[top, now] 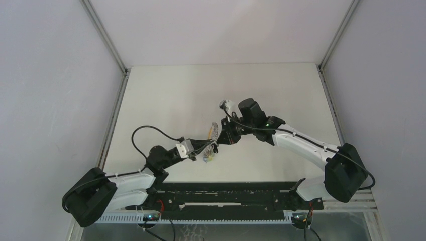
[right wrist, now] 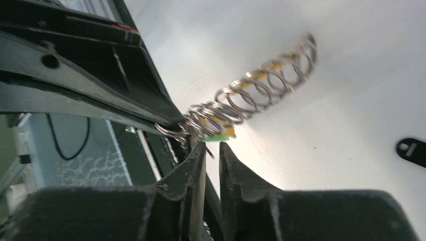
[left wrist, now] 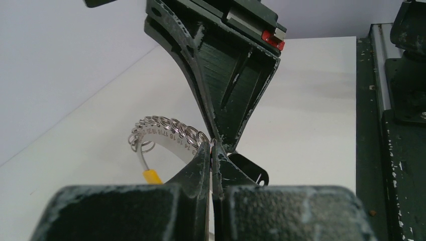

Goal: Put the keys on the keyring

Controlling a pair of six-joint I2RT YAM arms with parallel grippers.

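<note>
Keyring, its band stamped with small numerals not surely legible, held above the desk. Left pincer clenched on its edge. Right pincer narrowed to a slit at the coils, grip indeterminate.

Right gripper, fingers a narrow gap apart, sits just under the coiled keyring — yellow and green bits inside — pinched by the left gripper; a black key lies apart.

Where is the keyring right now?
Top view: near table centre, the keyring is between the meeting tips of the left gripper and right gripper.
</note>
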